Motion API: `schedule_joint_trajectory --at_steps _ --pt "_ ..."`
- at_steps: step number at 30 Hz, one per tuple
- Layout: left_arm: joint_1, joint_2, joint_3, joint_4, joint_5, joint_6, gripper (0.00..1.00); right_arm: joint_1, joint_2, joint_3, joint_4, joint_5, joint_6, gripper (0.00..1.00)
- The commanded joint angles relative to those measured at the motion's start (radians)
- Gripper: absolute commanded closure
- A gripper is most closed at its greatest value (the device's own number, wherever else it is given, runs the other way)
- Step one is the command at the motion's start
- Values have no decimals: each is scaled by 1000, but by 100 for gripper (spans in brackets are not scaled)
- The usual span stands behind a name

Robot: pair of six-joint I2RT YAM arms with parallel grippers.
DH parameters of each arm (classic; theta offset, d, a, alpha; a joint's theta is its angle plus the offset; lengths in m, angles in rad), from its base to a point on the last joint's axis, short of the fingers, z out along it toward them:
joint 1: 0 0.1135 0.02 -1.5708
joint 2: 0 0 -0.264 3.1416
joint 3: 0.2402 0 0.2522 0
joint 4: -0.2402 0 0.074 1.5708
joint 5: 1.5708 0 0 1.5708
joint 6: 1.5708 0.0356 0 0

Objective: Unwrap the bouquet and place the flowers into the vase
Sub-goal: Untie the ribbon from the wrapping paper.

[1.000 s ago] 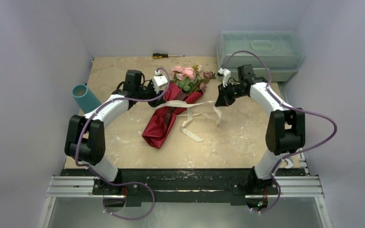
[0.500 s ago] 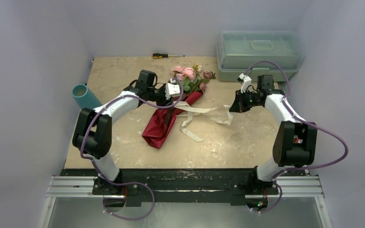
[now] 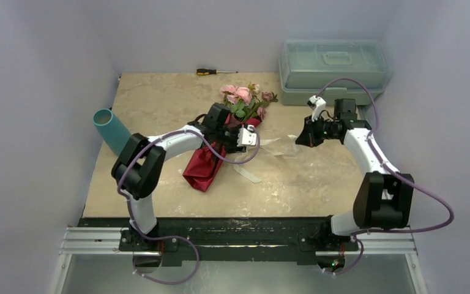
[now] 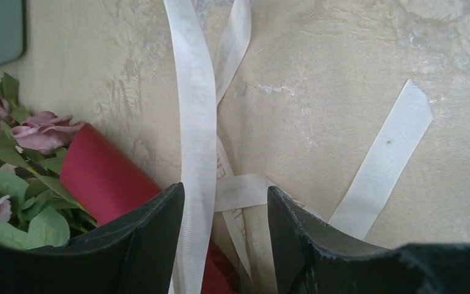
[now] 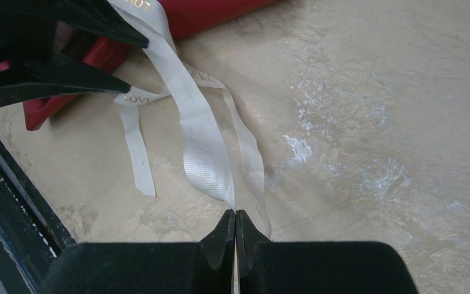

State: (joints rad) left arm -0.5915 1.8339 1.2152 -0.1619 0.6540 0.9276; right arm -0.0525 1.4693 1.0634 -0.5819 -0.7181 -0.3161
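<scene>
Pale lilac walls (image 3: 43, 73) close in a beige, marble-patterned bench (image 3: 153, 104). A translucent pale green plastic toolbox (image 3: 333, 64) sits at its far right corner. The bouquet of pink roses in a maroon paper cone (image 3: 205, 165) lies mid-bench, flowers (image 3: 243, 95) pointing away. The small teal cylindrical vase (image 3: 109, 127) tilts at the left edge. The left hand (image 4: 225, 208) stands released astride the cream ribbon (image 4: 197, 122); the right hand (image 5: 235, 223) is clenched on a fold of it. A black-and-yellow screwdriver (image 3: 214, 71) lies far back.
</scene>
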Motion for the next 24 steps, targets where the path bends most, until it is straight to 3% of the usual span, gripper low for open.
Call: schedule_joint_trajectory --at_steps 1,6,11,21,23,24 --pt "-2 66 52 85 1 -16 49 -3 -67 -28 25 -33 -30 100" --pt "-2 113 69 140 -38 -65 56 -4 -83 -43 18 -31 -33 100" --pt "-43 87 125 131 -11 -109 100 -6 -89 -63 35 -25 -36 100" --pt "-171 83 222 334 43 -340 100 -9 3 -42 102 -1 -1 100" --pt "-175 89 246 286 40 -334 100 -10 9 -34 96 2 -3 100" --pt "-171 90 257 226 23 -313 95 -12 8 -29 94 0 -4 100"
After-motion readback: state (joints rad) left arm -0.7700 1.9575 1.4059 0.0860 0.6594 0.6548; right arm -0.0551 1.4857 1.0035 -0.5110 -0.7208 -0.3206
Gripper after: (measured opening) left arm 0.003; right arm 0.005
